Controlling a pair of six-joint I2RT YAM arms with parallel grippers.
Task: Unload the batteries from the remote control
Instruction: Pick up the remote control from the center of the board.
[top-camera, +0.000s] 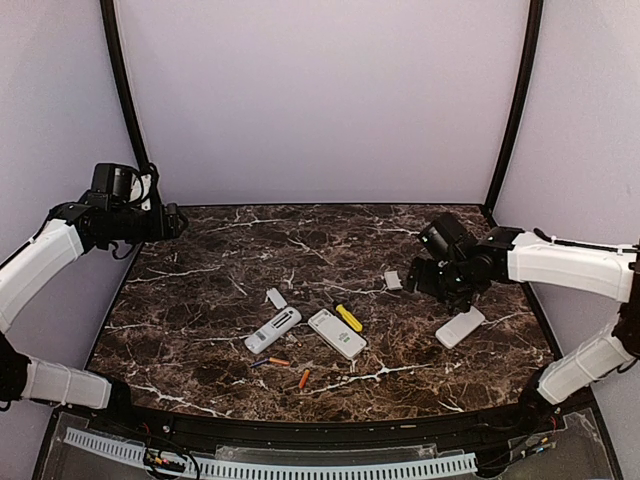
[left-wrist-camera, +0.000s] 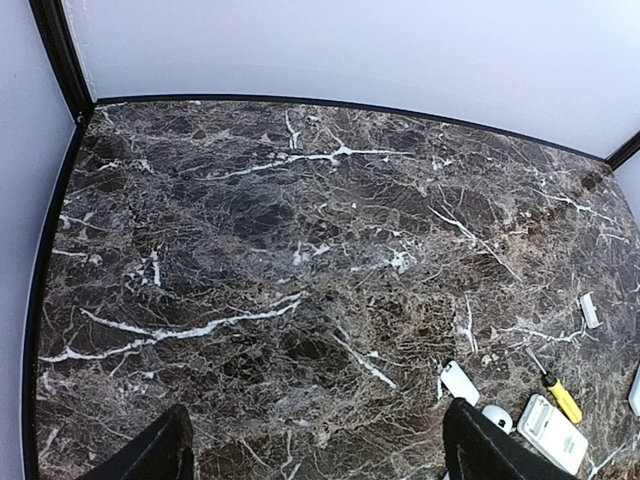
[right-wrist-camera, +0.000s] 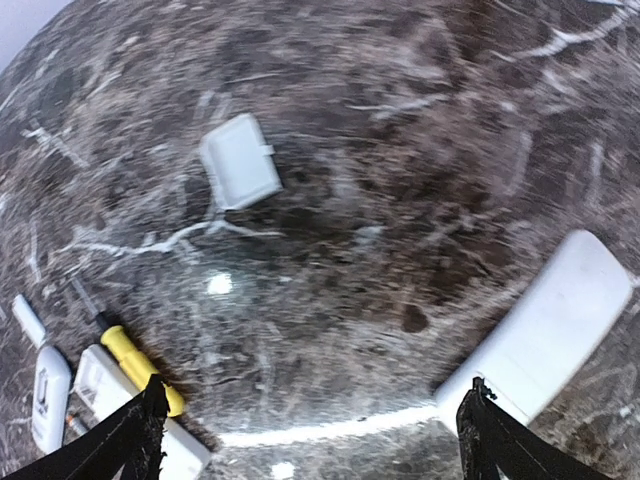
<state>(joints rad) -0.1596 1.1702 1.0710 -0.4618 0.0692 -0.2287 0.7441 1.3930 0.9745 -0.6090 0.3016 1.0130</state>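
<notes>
Marble bench: few batteries already out, loose near front by two remotes, unclear if right remote emptied; left hand and right hand both spread, empty.

- You are looking at a robot lab cell: plain pale walls close it in on three sides.
- Black frame poles rise at the back corners.
- A left arm and a right arm flank a marble-patterned counter.
- A slotted cable duct runs along its near edge.
</notes>
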